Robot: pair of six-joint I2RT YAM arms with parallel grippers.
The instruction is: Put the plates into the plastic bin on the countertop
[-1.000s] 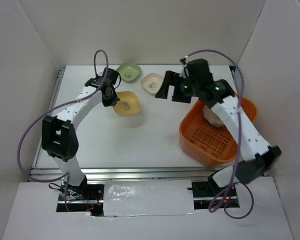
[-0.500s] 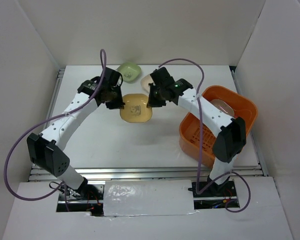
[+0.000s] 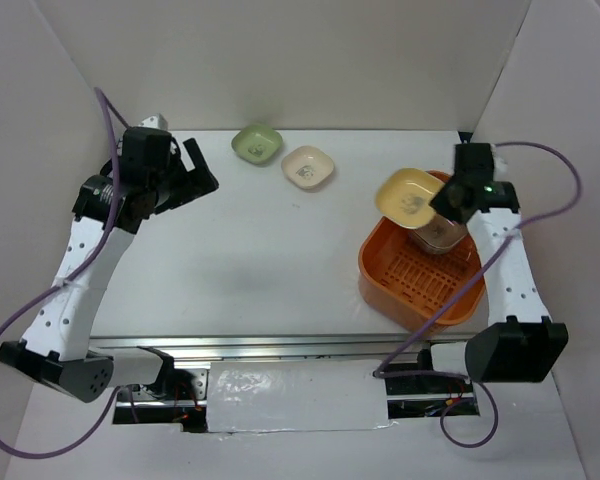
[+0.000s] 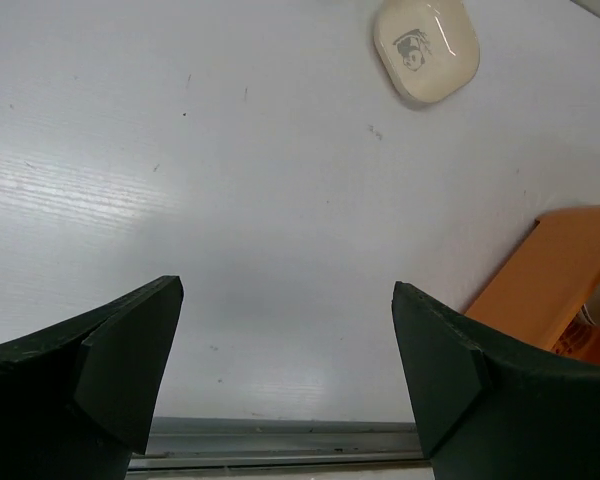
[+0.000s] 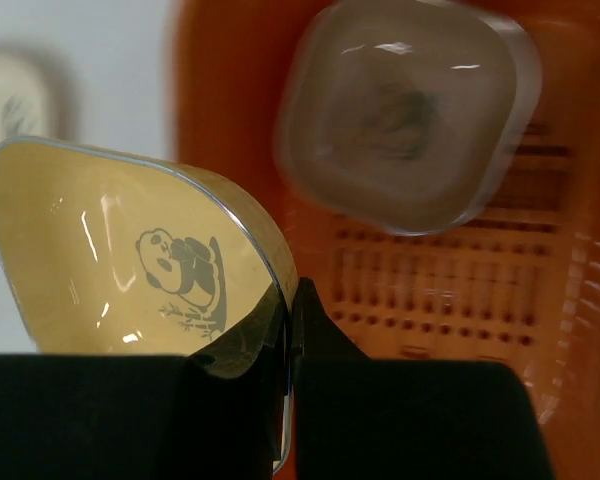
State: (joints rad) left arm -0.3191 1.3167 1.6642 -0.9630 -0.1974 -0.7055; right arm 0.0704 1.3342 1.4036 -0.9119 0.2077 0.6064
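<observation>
Plate [image 5: 130,260], yellow, pinched at rim in right gripper [image 5: 290,330], tilted above plastic bin [image 3: 380,275], right of frame. Left gripper [image 4: 287,330] spread wide, empty, upper left. Probably needed levelling over stacked plates [image 5: 400,115] before release.

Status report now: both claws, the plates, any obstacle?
Left claw open, empty. Right claw shut on yellow rounded-square plate, above orange plastic bin rim. Stack of plates in bin beside it; nothing between.

Your table [image 3: 280,270]: white, metal-railed.
At 12 o'clock: green plate [image 3: 257,143], cream plate [image 3: 307,166] just beside.
At 3 o'clock: orange bin [image 3: 374,268].
</observation>
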